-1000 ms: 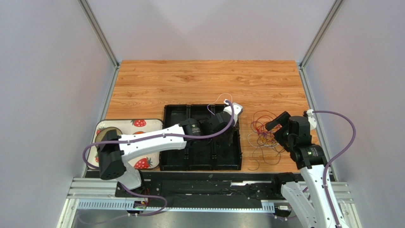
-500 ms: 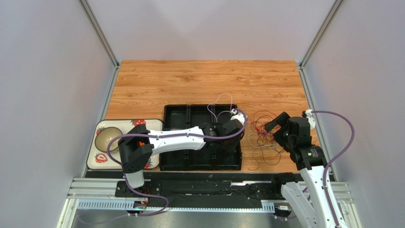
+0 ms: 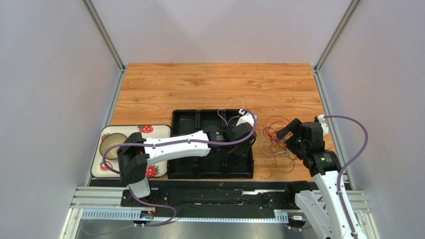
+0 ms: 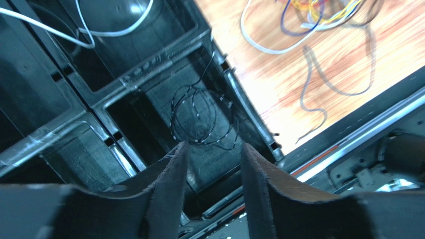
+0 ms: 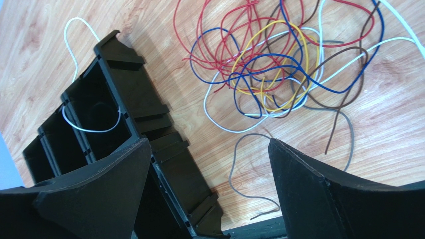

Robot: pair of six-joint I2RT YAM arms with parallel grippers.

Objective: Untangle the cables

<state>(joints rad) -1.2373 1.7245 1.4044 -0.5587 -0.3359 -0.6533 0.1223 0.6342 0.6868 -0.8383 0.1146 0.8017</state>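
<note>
At 9 o'clock on the worktop (image 3: 209, 84) lies a strawberry-printed tray (image 3: 149, 130) with a bowl (image 3: 110, 144) on it; neither belongs to the task.

In the middle stands a black tray (image 3: 185, 122) with several compartments. The left tool (image 4: 213, 147) hangs over its 4 o'clock corner. A second ago this tool was clenched; now its fingers stand apart and nothing is between them. Directly under it, a thin dark cable (image 4: 195, 112) lies coiled on the floor of that compartment, free of the tool. This reads as a fresh release: it seems one cable is now separated and put away. A white cable (image 5: 90, 131) is already in the compartment at the tray's 1 o'clock corner, with one loop hanging out over the far rim.

At 3 o'clock from the black tray, on the bare wood, the other cables (image 5: 269, 64) are still one knot of red, blue, yellow, white, brown and grey loops. The right tool (image 5: 208, 142) has hardly moved; it hovers above the knot, spread wide and holding nothing.

So most of the work probably remains. The next cable must come from this pile, and the loops cross each other closely, so pulling one may drag its neighbours.
</note>
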